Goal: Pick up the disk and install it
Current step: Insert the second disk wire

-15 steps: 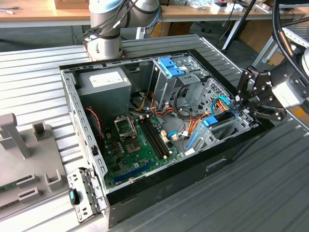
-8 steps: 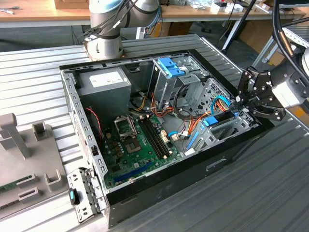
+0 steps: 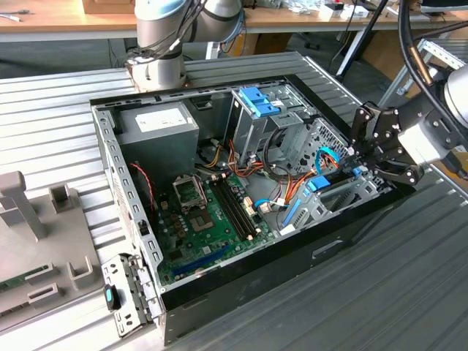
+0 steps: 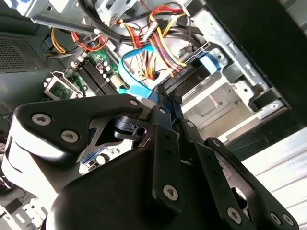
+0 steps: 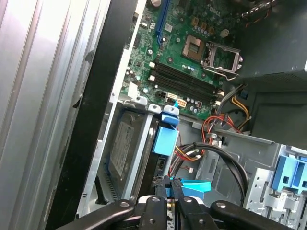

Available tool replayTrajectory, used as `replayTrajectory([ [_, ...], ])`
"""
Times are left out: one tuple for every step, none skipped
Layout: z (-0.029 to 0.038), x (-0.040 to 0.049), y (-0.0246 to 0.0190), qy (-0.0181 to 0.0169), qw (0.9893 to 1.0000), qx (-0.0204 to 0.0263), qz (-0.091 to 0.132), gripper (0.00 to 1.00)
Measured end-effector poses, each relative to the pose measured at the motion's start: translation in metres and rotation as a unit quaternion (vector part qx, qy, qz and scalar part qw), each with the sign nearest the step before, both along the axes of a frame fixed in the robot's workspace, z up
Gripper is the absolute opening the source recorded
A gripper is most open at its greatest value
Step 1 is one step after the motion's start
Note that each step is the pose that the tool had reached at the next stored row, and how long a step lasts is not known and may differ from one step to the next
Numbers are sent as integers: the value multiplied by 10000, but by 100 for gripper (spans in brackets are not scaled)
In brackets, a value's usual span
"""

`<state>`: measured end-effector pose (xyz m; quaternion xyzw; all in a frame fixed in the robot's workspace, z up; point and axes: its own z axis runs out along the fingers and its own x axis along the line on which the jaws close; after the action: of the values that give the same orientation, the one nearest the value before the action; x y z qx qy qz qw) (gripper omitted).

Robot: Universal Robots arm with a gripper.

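Note:
The disk (image 5: 122, 153), silver-grey with a bright blue frame (image 5: 165, 139), lies flat in the drive bay at the front corner of the open computer case (image 3: 241, 278), on the exterior view's right. The disk's blue frame (image 3: 316, 184) shows among the bay's grey rails. My gripper (image 3: 358, 164) leans in over the case's wall at that bay. Its black fingers (image 5: 163, 184) stand shut, close together, with their tips at the disk's blue-framed end beside a light blue flat cable (image 5: 194, 184). Both wrist views show the shut gripper (image 4: 165, 103) right at that end.
Inside the case are a green motherboard (image 3: 212, 212), a grey power supply box with a white sticker (image 3: 157, 124), a metal cage topped by a blue latch (image 3: 259, 101), and loose red, orange and black cables (image 3: 289, 172). A grey fixture (image 3: 36, 241) stands at the exterior view's left.

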<state>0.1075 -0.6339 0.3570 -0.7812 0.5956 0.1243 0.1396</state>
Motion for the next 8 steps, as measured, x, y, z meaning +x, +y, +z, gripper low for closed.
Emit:
replayTrajectory([
  [0,-19,34,-32,9997,-222,0,16],
  [2,-32,61,-45,9995,-310,0,16],
  [4,-45,73,-67,9991,-422,0,16],
  [7,-57,87,-90,9985,-538,-1,16],
  [8,-66,120,-109,9974,-715,0,16],
  [8,-71,154,-123,9965,-822,0,16],
  [8,-78,179,-128,9964,-840,0,16],
  [8,-81,194,-128,9964,-837,0,16],
])
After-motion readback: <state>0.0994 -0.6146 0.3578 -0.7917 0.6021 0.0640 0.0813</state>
